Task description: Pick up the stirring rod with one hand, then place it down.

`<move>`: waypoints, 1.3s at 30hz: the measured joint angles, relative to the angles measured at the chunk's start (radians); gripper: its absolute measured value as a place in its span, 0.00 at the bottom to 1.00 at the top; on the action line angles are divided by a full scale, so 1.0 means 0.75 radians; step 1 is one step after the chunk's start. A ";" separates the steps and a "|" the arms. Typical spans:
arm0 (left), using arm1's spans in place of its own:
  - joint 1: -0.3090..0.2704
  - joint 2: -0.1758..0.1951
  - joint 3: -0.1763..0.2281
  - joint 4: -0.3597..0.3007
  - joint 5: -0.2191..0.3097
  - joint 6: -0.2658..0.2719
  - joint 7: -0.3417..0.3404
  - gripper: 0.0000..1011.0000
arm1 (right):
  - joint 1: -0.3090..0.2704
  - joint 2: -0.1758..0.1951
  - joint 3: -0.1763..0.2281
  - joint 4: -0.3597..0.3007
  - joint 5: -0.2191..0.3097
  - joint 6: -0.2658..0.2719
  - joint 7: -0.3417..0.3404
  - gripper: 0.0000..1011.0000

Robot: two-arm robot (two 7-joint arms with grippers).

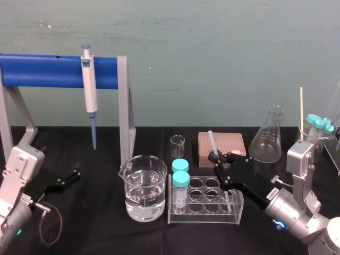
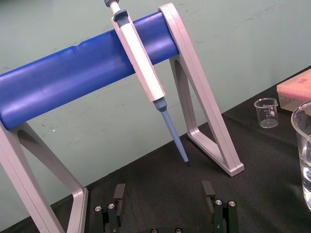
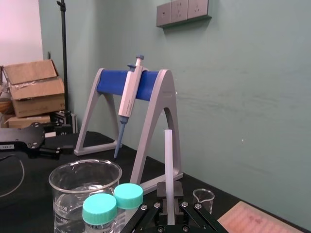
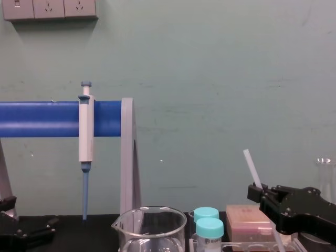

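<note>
The stirring rod (image 1: 211, 141) is a thin translucent-white stick, tilted, with its upper end over the pink box and its lower end down by the clear tube rack (image 1: 234, 215). My right gripper (image 1: 215, 158), black and angular, is shut on it near the middle. In the right wrist view the stirring rod (image 3: 168, 160) stands straight up from the shut right gripper (image 3: 169, 196). The chest view shows the stirring rod (image 4: 251, 167) slanting out of the right gripper (image 4: 257, 190) at lower right. My left gripper (image 1: 73, 175) rests low at the left, open, with its fingers (image 2: 119, 192) wide apart and nothing between them.
A white-and-blue pipette (image 1: 89, 87) hangs on the blue-barred stand (image 1: 48, 70). A large beaker of water (image 1: 143, 188), a small beaker (image 1: 177, 145), two teal-capped tubes (image 1: 180, 180) in the rack, a pink box (image 1: 228, 146) and a conical flask (image 1: 267, 135) crowd the centre and right.
</note>
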 joint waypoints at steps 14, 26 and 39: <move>0.000 0.000 0.000 0.000 0.000 0.000 0.000 0.99 | 0.008 0.009 -0.012 0.007 -0.001 0.030 -0.002 0.07; 0.000 0.000 0.000 0.000 0.000 0.000 0.000 0.99 | 0.007 0.008 -0.011 0.006 -0.002 0.026 -0.003 0.07; 0.000 0.000 0.000 0.000 0.000 0.000 0.000 0.99 | 0.006 0.007 -0.010 0.005 -0.002 0.023 -0.003 0.45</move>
